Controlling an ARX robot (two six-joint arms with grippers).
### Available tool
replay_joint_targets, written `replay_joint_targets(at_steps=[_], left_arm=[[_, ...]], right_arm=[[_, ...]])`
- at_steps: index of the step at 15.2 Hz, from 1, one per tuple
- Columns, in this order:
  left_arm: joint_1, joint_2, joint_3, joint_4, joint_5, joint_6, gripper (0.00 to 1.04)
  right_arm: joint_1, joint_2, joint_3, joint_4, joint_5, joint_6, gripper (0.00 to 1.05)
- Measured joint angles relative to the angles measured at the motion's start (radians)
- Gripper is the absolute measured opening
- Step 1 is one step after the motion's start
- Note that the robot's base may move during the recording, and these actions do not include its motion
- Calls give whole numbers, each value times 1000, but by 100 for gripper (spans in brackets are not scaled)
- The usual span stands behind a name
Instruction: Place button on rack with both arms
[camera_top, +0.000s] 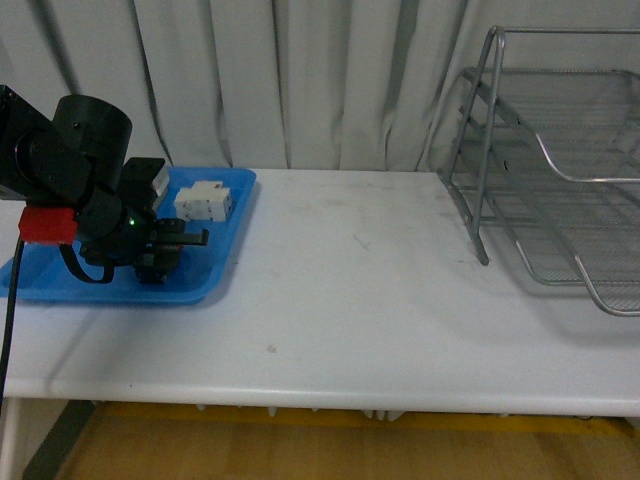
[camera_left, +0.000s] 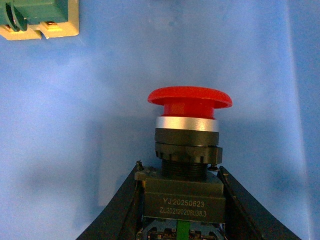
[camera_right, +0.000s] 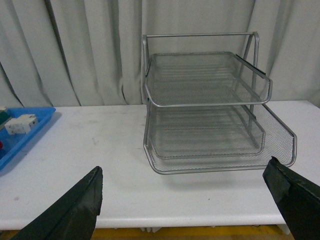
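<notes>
The left gripper (camera_left: 180, 171) is clamping the button (camera_left: 190, 100) by its dark blocky body, one black finger (camera_left: 122, 205) pressing on each side, the red cap pointing away from the wrist. The button is sitting over the blue tray (camera_top: 225, 255) at the left end of the white table (camera_top: 350, 300). Whether it is touching the tray floor cannot be told. A white block (camera_top: 203, 201) and a green-and-cream switch (camera_left: 37, 17) are lying in the same tray. The right gripper (camera_right: 184, 167) is standing wide open, holding nothing, facing the rack (camera_right: 210, 75). The rack is occupying the table's right end, well apart from the button.
</notes>
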Motion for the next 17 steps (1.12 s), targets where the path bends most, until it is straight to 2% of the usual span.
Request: replay_joint_targets(at_steps=[3, 6, 8, 10, 14, 17], left_arm=[[-6, -57, -50, 23, 21, 0, 36], [-19, -269, -185, 102, 49, 14, 36], [-38, -475, -344, 159, 64, 28, 36], [-47, -676, -539, 191, 131, 18, 36], [-27, -1072, -826, 154, 108, 24, 36], [-74, -1156, -921, 134, 103, 47, 36]], right_arm=[[0, 0, 0, 0, 0, 0, 98], [0, 0, 0, 0, 0, 0, 98], [0, 0, 0, 0, 0, 0, 98], [0, 0, 0, 0, 0, 0, 98], [0, 0, 0, 0, 0, 0, 98], [0, 0, 0, 0, 0, 0, 98]])
